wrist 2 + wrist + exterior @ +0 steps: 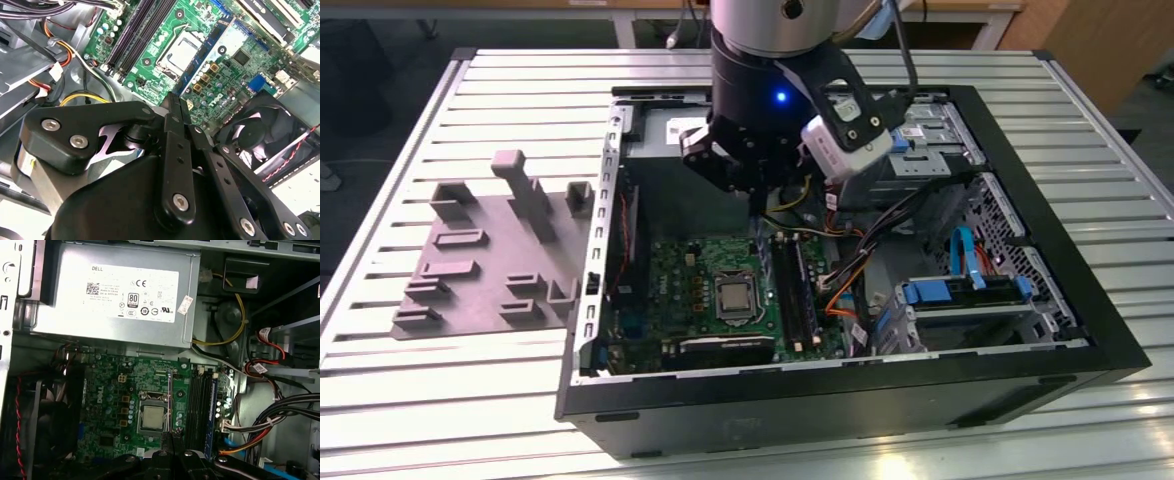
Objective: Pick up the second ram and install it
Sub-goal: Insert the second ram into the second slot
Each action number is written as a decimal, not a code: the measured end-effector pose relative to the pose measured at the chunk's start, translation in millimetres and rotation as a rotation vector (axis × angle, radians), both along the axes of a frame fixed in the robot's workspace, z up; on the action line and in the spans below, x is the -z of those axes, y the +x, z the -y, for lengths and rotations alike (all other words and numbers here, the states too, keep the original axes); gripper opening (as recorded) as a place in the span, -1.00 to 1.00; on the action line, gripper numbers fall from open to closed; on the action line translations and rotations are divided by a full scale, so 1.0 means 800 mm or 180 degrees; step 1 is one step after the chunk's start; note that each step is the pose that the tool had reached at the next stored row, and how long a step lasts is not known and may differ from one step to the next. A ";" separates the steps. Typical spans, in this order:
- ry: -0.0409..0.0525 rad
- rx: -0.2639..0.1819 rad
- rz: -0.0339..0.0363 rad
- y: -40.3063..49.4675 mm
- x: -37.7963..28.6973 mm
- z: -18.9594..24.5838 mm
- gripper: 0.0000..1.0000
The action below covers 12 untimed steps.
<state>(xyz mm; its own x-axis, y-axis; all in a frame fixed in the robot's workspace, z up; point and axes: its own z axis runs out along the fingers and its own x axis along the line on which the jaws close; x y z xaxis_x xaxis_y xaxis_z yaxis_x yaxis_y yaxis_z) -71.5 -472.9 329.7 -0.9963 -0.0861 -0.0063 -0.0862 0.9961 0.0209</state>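
- One stick in play: the second ram (211, 47) looks pinched edge-on in the gripper (179, 102), jaws drawn narrow on its thin blue board, above the motherboard (235, 75) near the cpu socket (180, 50)
- My guess is it's light, stiff and fragile, so grip the long edges and keep off the chips and contacts
- The table (440, 380) is ribbed metal with the open pc case (854, 400) mid-table; in the exterior view a grey holder (480, 260) sits at 9 o'clock from it
- Room's tight: cables (854, 270) at 3 o'clock of the memory slots (790, 290), and the fan (260, 130) is close by
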 end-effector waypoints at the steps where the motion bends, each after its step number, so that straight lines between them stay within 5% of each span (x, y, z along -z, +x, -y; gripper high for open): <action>1: 0.0000 0.0000 0.0000 0.000 0.0014 0.0000 -0.76; 12: 0.0001 0.0023 0.0000 0.011 0.0129 0.0016 -0.76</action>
